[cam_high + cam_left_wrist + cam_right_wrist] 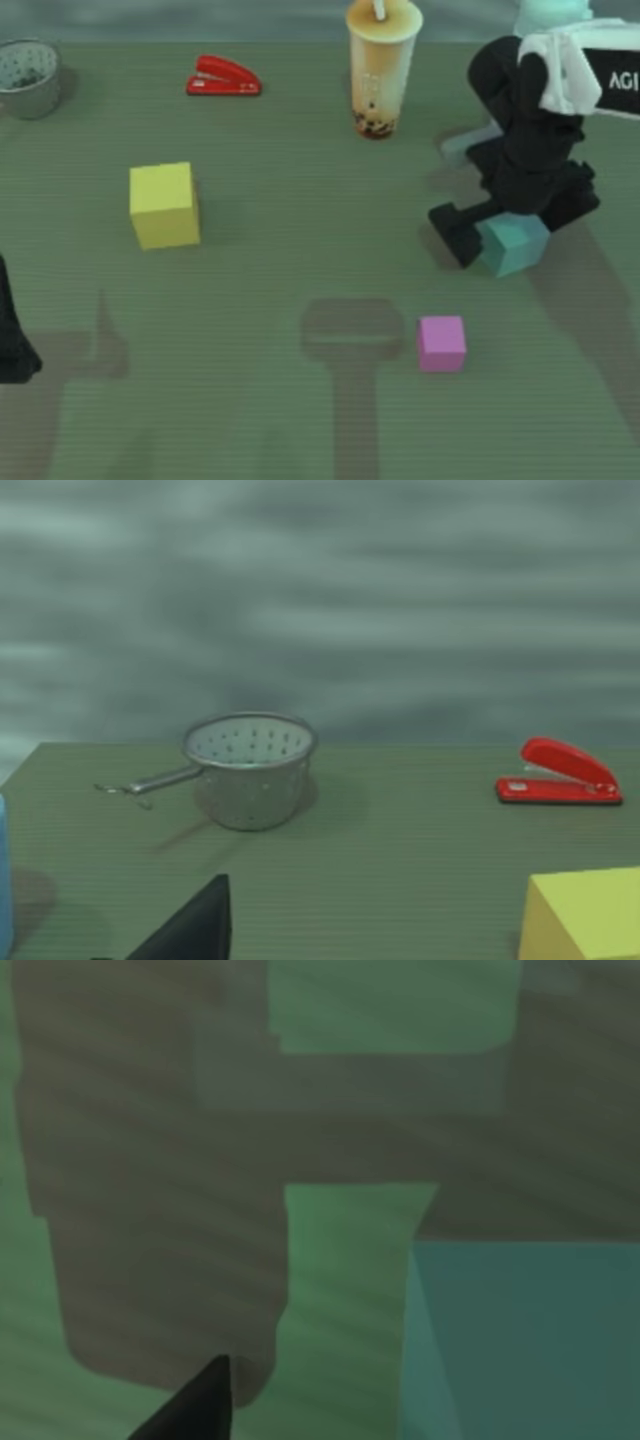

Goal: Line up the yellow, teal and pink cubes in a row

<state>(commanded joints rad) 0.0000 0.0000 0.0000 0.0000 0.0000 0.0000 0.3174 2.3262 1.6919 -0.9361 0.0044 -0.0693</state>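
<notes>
Teal cube (515, 243) sits between right tool (505, 215) fingers.

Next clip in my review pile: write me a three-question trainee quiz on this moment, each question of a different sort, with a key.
1. True or false: the yellow cube touches the pink cube.
2. Multiple choice: which cube is the right gripper at? A) yellow B) teal C) pink
3. Fill in: the red object near the table's far edge, between the metal strainer and the bubble tea cup, is a ______.

Key
1. False. They sit far apart, yellow on the table's left, pink nearer the front and right of centre.
2. B. The right gripper is down at the teal cube; the left gripper is parked at the left edge.
3. Stapler.
</notes>
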